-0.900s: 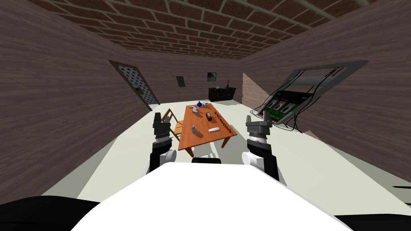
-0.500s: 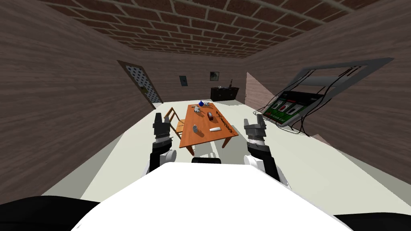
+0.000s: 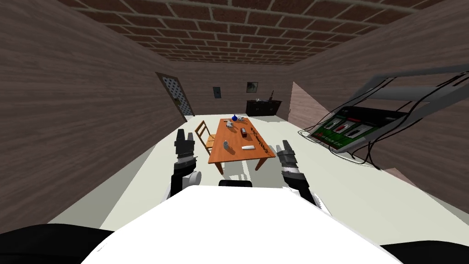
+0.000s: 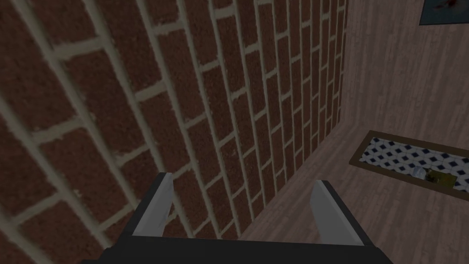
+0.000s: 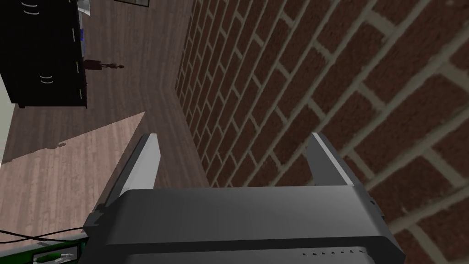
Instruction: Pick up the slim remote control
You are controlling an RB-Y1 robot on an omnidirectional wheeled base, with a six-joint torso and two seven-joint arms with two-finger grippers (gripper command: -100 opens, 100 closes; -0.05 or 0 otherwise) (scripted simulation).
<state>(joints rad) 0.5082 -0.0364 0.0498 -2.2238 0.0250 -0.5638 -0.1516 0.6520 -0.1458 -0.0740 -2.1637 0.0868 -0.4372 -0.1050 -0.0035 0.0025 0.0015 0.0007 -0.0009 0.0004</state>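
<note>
— Remote, location?
— Entry: slim remote control, white sliver, centre frame, on the orange table; details too small to read.
— Jaws?
— Both spread, empty: left gripper, right gripper. Since earlier: my camera swung; right hand lower.

1 table, 1 chair, 1 cabinet, 1 door, 2 wall pics, 1 white remote, 1 brown box, 1 blue obj, 2 grippers: left gripper, right gripper
</note>
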